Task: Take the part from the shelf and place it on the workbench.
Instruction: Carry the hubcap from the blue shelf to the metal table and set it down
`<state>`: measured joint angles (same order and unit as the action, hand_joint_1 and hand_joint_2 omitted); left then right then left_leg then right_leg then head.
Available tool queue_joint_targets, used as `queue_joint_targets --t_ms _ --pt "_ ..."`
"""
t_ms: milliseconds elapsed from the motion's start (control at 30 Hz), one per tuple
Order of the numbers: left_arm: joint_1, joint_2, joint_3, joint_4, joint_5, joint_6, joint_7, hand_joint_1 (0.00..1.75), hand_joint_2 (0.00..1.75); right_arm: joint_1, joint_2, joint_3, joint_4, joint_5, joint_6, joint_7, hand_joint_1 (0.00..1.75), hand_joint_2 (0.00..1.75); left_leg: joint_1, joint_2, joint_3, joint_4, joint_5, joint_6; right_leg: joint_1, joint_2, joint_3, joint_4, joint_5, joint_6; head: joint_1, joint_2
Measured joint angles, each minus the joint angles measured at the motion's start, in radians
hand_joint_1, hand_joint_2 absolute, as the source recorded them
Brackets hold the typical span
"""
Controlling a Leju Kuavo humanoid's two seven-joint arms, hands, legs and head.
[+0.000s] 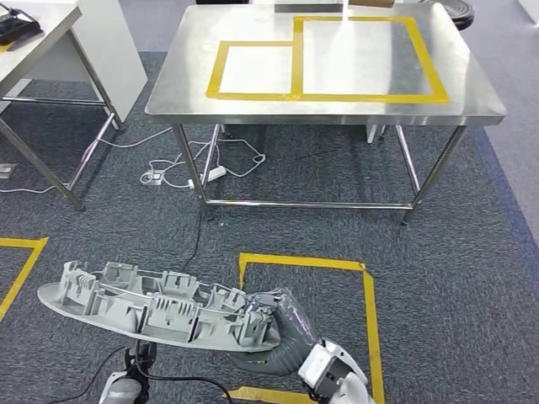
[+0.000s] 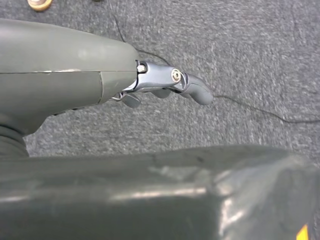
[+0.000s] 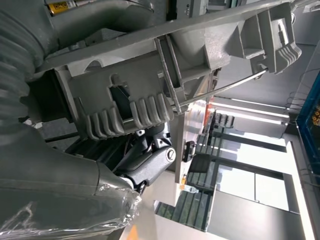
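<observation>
The part (image 1: 152, 307) is a long grey plastic moulding with ribs and clips, lying roughly level and reaching out to the left. My right hand (image 1: 280, 328) grips it at its right end, low in the head view above the carpet. In the right wrist view my fingers (image 3: 147, 162) are curled under the ribbed part (image 3: 151, 95). The steel workbench (image 1: 190, 76) stands ahead, its top marked with yellow tape rectangles (image 1: 330, 97) and bare. My left hand (image 2: 166, 82) hangs over the carpet with its fingers stretched out and nothing in them.
A white table (image 1: 38, 42) stands at the back left. Cables and a power strip (image 1: 210, 174) lie on the carpet under the workbench's left legs. Yellow floor tape (image 1: 369, 311) outlines a square just in front of me.
</observation>
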<state>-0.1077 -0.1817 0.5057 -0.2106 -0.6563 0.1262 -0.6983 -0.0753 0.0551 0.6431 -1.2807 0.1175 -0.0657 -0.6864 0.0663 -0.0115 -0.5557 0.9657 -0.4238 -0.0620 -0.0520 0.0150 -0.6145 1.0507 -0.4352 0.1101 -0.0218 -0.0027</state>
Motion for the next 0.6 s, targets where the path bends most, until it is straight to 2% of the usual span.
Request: queue_joint_targets --t_ms 33,67,100,167,233,300,333,367,400,467,500,533,600 --pt "0.0 0.002 0.0 0.0 0.0 0.0 0.0 0.0 0.0 0.001 0.0 0.0 0.0 0.0 0.0 0.0 1.75 1.75 -0.001 -0.001 -0.006 0.015 -0.007 -0.008 0.0 0.005 0.003 -0.002 -0.007 -0.008 -0.002 0.0" --pt "0.001 0.004 0.0 0.0 0.001 0.001 0.0 0.0 0.0 0.002 0.001 -0.001 0.0 0.0 0.0 0.0 1.75 1.75 -0.003 -0.001 -0.011 0.023 -0.01 -0.012 0.001 0.01 -0.003 0.01 -0.013 -0.022 -0.004 0.0" --pt "0.001 0.003 0.0 0.0 0.001 0.001 0.0 0.0 0.0 0.004 0.001 -0.001 0.0 0.0 0.0 0.0 1.75 1.75 -0.002 -0.002 -0.014 0.025 -0.011 -0.014 0.002 0.011 -0.01 0.019 -0.015 -0.036 -0.008 0.0" --pt "0.001 0.002 -0.001 0.0 0.001 0.001 0.0 0.0 0.0 0.005 0.001 -0.001 0.0 0.0 -0.001 0.0 1.75 1.75 -0.001 0.001 -0.022 0.042 -0.025 -0.014 0.004 0.011 -0.014 0.025 -0.018 -0.05 -0.014 0.0" --pt "0.0 0.002 -0.001 0.0 0.001 0.001 0.0 0.0 0.0 0.004 0.001 -0.002 -0.001 0.0 -0.002 0.0 1.75 1.75 -0.006 0.005 -0.065 0.13 -0.075 -0.007 0.008 0.01 -0.013 0.025 -0.02 -0.062 -0.017 0.0" --pt "-0.001 0.002 -0.001 0.0 0.001 0.001 0.0 0.0 0.0 0.004 0.001 -0.002 -0.001 0.0 -0.002 -0.001 1.75 1.75 -0.017 0.006 -0.138 0.274 -0.134 0.003 0.013 0.008 -0.012 0.024 -0.022 -0.068 -0.019 0.0" --pt "0.0 0.002 -0.001 0.0 0.001 0.001 0.0 0.0 0.0 0.004 0.001 -0.002 -0.001 0.0 -0.002 -0.001 1.75 1.75 -0.022 0.006 -0.166 0.323 -0.145 0.01 0.017 0.008 -0.011 0.024 -0.023 -0.07 -0.019 0.0" --pt "0.0 0.002 -0.001 0.0 0.001 0.001 0.0 0.0 0.0 0.004 0.001 -0.002 -0.001 0.0 -0.002 -0.001 1.75 1.75 -0.027 0.005 -0.177 0.338 -0.136 0.017 0.02 0.008 -0.009 0.024 -0.025 -0.073 -0.019 0.0" --pt "0.0 0.002 -0.001 0.0 0.001 0.001 0.0 0.0 0.0 0.004 0.001 -0.002 -0.001 0.0 -0.002 -0.001 1.75 1.75 -0.032 0.005 -0.17 0.314 -0.108 0.026 0.022 0.009 -0.006 0.024 -0.027 -0.074 -0.018 0.0" --pt "0.0 0.002 -0.001 0.0 0.002 0.001 0.0 0.0 0.0 0.003 0.001 -0.002 -0.001 0.0 -0.002 -0.001 1.75 1.75 -0.04 0.005 -0.122 0.199 -0.035 0.042 0.025 0.011 0.0 0.024 -0.031 -0.073 -0.019 0.0" --pt "-0.001 0.002 -0.001 0.0 0.002 0.001 0.0 0.0 0.0 0.002 0.001 -0.001 -0.001 -0.001 -0.002 -0.001 1.75 1.75 -0.044 0.005 -0.098 0.143 -0.014 0.046 0.027 0.012 0.0 0.025 -0.033 -0.07 -0.019 0.0" --pt "-0.002 0.001 -0.001 0.0 0.003 0.001 0.001 0.0 0.0 0.002 0.001 -0.002 -0.001 -0.001 -0.002 -0.001 1.75 1.75 -0.046 0.005 -0.084 0.106 -0.006 0.046 0.029 0.013 -0.001 0.024 -0.033 -0.065 -0.019 0.0" --pt "-0.001 -0.001 -0.001 0.0 0.004 0.003 0.004 0.0 0.0 0.003 0.001 -0.002 -0.001 -0.002 -0.003 0.0 1.75 1.75 -0.049 0.004 -0.078 0.08 -0.013 0.043 0.031 0.012 -0.003 0.017 -0.031 -0.054 -0.019 0.0"
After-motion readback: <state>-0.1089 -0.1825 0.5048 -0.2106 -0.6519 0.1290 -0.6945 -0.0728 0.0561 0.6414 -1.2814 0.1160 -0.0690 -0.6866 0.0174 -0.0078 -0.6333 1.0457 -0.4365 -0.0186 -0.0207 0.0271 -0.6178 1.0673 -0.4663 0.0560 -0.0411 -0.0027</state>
